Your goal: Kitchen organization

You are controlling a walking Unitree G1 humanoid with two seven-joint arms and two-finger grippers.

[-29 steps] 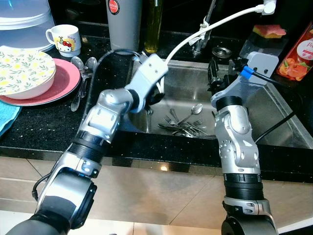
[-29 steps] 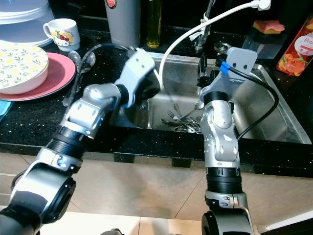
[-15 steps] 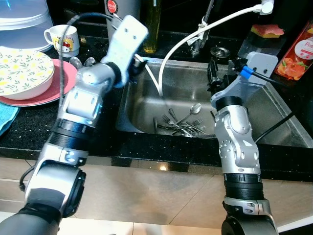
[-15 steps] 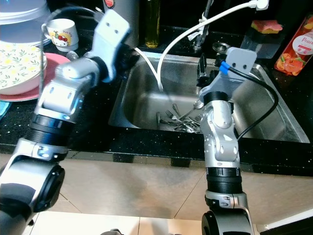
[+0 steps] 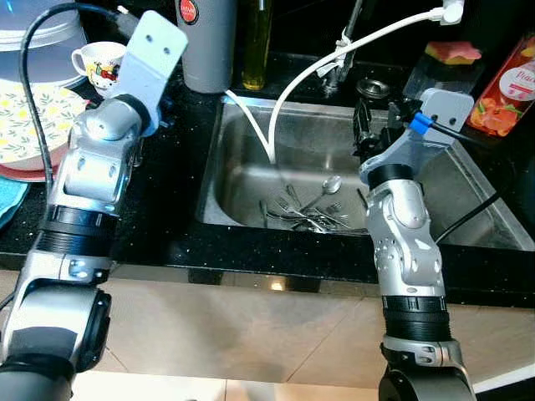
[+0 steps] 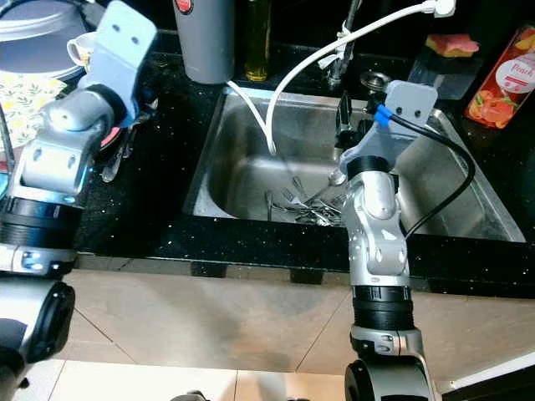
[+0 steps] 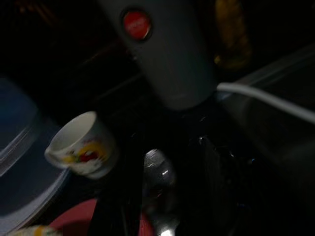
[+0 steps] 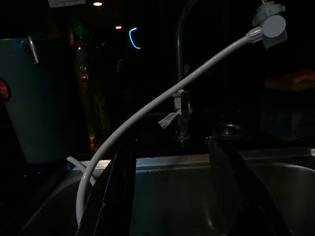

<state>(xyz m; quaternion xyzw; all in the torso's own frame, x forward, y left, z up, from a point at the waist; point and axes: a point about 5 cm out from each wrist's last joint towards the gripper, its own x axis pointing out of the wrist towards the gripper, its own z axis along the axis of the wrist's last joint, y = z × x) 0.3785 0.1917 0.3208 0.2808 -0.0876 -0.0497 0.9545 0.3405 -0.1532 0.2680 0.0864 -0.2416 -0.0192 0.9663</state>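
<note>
Counter: black speckled stone worktop (image 5: 180, 209) across the frame, with pale tiled floor along the lower edge.
Sink: stainless steel basin (image 5: 242, 167) set into the worktop at centre.
Cutlery: loose pile of forks and a spoon (image 5: 305, 213) on the sink bottom, centre of the frame.
Hose: white flexible hose (image 5: 334, 58) curving from the upper right down into the basin.
Tap: dark faucet (image 8: 183, 73) behind the sink, upper centre.
Left side of counter: white cartoon-print mug (image 5: 94, 60) at upper left, a pink plate (image 5: 38, 167) carrying a yellow-patterned bowl (image 5: 25, 113) below it, and spoons (image 6: 125, 138) lying beside the plate.
Back of counter: grey canister with a red badge (image 5: 205, 42) and a bottle of yellow oil (image 5: 257, 42), side by side at top centre.
Right of sink: sponge on a clear box (image 5: 447, 58) and an orange printed packet (image 5: 506, 88), upper right.
Left gripper (image 7: 167, 191): raised over the counter at upper left, fingers spread apart and empty, above a spoon near the mug.
Right gripper (image 8: 170, 191): held over the sink, pointing toward the tap, fingers parted with nothing between them.
</note>
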